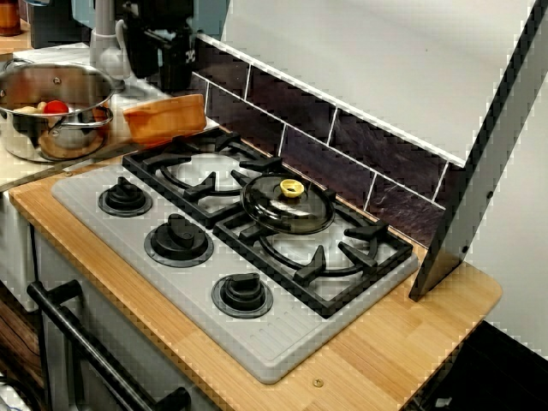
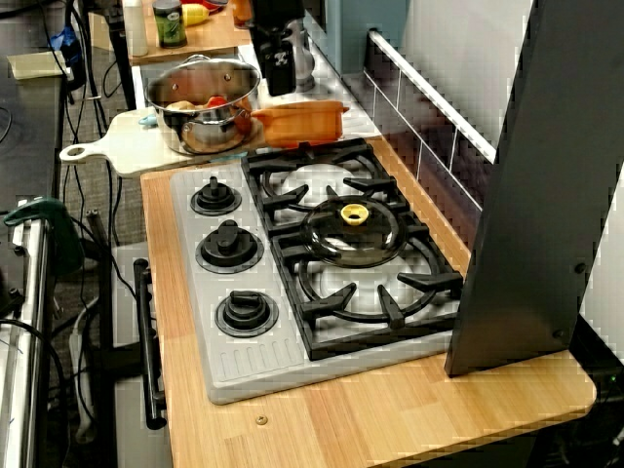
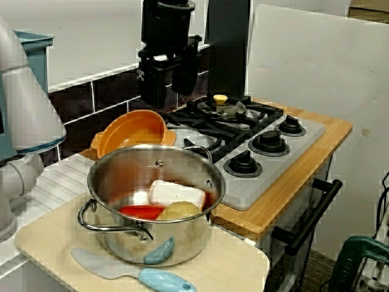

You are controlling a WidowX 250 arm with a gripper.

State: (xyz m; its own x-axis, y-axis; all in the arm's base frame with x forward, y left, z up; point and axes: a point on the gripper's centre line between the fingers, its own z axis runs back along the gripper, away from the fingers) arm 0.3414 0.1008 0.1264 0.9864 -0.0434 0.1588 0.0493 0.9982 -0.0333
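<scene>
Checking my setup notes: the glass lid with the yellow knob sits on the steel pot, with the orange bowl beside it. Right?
No: the glass lid lies on the stove grate, and the steel pot is uncovered, as the view from above shows. The orange bowl is beside it.

There are 1 stove (image 1: 274,347) with 3 knobs (image 1: 178,238) and 2 burner grates (image 1: 310,264), 1 glass lid (image 1: 287,205), 1 orange bowl (image 3: 130,131), 1 steel pot (image 3: 188,240), 3 food pieces (image 3: 176,193), 1 cutting board (image 3: 237,267), 1 blue spatula (image 3: 164,281) and 1 tool (image 3: 169,94).
</scene>
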